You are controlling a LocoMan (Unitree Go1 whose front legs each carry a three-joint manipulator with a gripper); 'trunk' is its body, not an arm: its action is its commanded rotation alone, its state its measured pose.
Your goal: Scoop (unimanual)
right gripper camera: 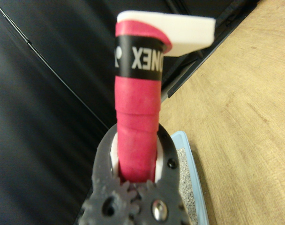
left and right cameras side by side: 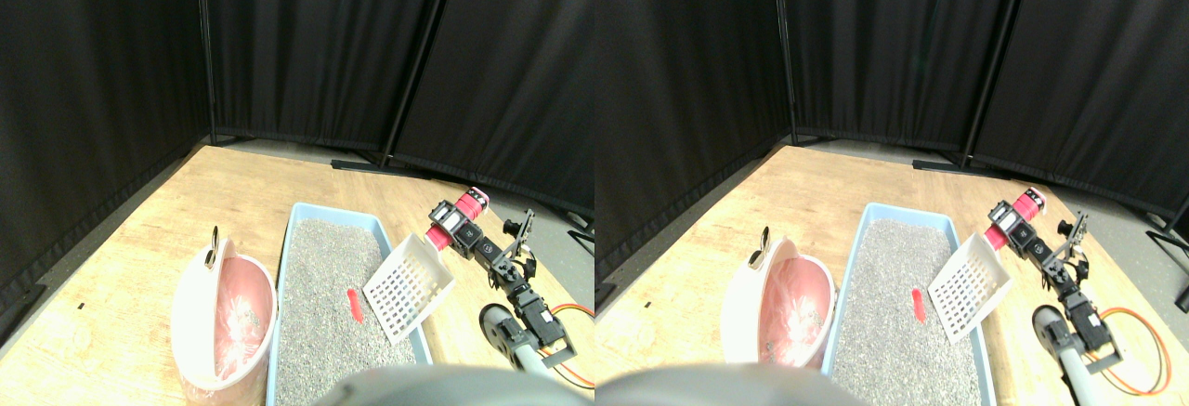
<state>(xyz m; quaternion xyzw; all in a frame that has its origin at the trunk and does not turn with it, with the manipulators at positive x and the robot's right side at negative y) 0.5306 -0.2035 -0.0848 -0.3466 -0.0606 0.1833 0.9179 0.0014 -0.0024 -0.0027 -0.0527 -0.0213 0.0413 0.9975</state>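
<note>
Fingers (right gripper camera: 168,157) of the right gripper (left and right cameras side by side: 452,228) are clamped on the scoop (left and right cameras side by side: 409,285) by its pink handle. Scoop hangs empty above the tray (left and right cameras side by side: 295,213), just beside the 1 red piece (left and right cameras side by side: 354,304) lying on the litter (left and right cameras side by side: 330,304). Bin (left and right cameras side by side: 223,318) sits beside the tray. Nothing scooped yet imo.

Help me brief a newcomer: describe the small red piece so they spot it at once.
Find the blue tray of grey litter on the wooden table, right of the pink bin. The red piece lies on the litter near the middle, just left of the white scoop. It is the only red thing on the grey grains.
</note>
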